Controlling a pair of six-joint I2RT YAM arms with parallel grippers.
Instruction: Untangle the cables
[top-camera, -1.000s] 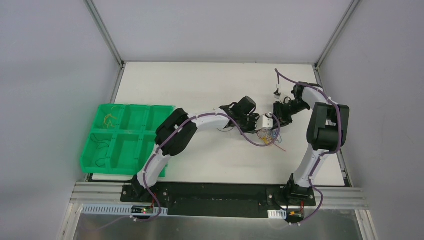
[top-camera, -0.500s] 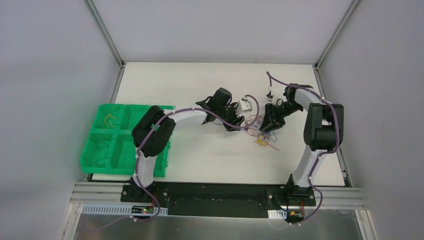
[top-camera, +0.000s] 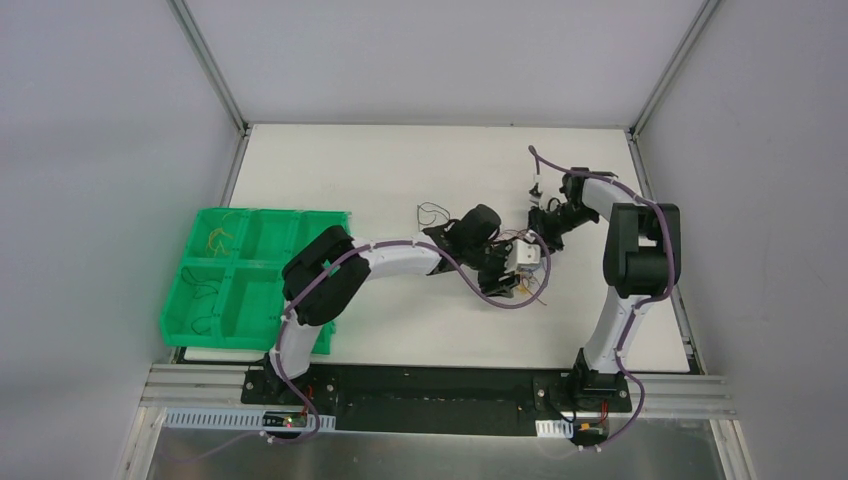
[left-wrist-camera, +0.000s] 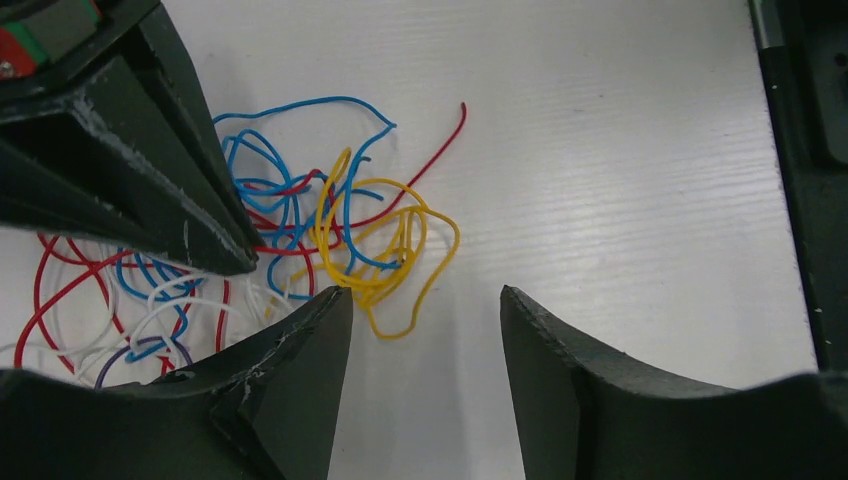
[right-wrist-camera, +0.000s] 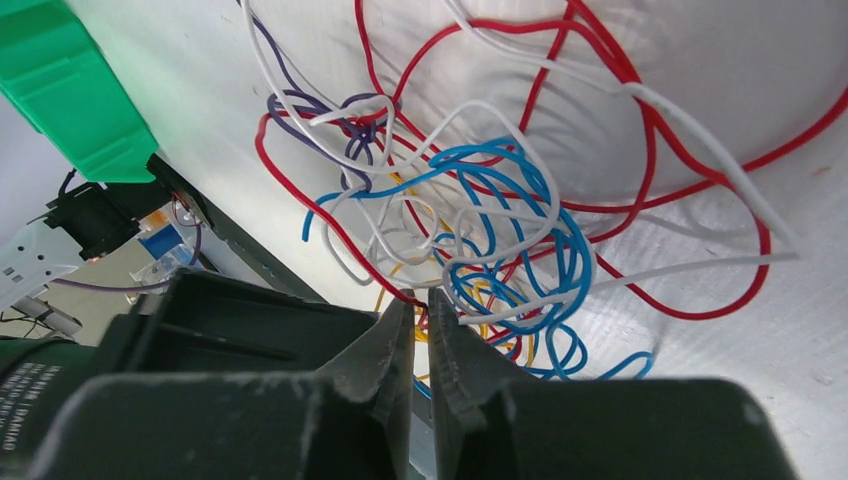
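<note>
Left tool (left-wrist-camera: 425, 300) spread just beside the cables (left-wrist-camera: 330, 215) on the tabletop (left-wrist-camera: 620, 150); right tool (right-wrist-camera: 422, 300) pinches them (a red strand).

top cam: hanging high above and behind, looking down over the whole table (top-camera: 400, 160) — pretty far off.
left wrist cam: peering past its own fingers (left-wrist-camera: 290, 380), hugging the tabletop, facing the cables (left-wrist-camera: 335, 215).
right wrist cam: looking low along its fingers (right-wrist-camera: 385, 350), really close.
overlap: all three are catching that same tangle mid-table.
</note>
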